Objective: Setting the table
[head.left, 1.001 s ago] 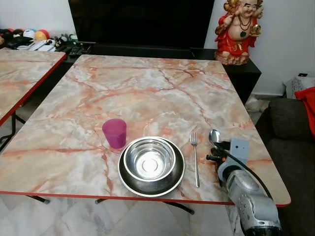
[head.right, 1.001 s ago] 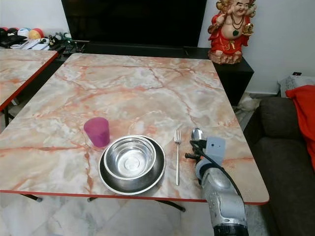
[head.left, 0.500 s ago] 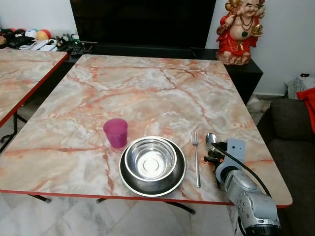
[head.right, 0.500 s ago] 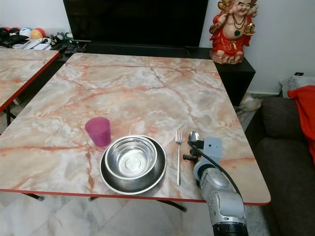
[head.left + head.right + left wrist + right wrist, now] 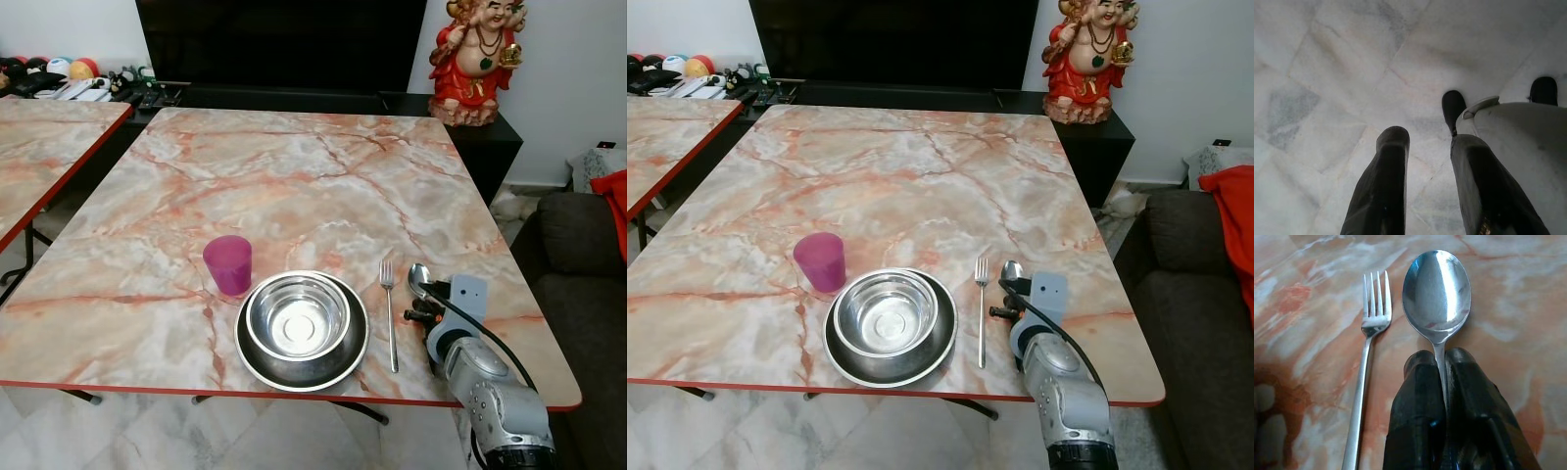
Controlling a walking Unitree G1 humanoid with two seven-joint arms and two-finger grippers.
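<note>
On the marble table (image 5: 294, 186) near its front edge stands a steel bowl (image 5: 298, 317) on a dark plate (image 5: 255, 359), with a purple cup (image 5: 228, 264) to its left. A fork (image 5: 390, 313) lies right of the plate. Right beside the fork is a spoon (image 5: 1436, 293), its bowl low over or on the table. My right gripper (image 5: 1440, 360) is shut on the spoon's handle just behind the bowl; the rest of the handle is hidden between the fingers (image 5: 1418, 396). My left gripper (image 5: 1425, 142) hangs open over the floor.
A second marble table (image 5: 39, 147) stands to the left. A dark TV console with a red figurine (image 5: 477, 61) runs along the back. A dark sofa (image 5: 588, 264) with red cloth sits at the right. Pale floor tiles (image 5: 1327, 73) lie below.
The right gripper with the spoon has barely moved, the spoon still lying beside the fork. The camera barely shifted.
</note>
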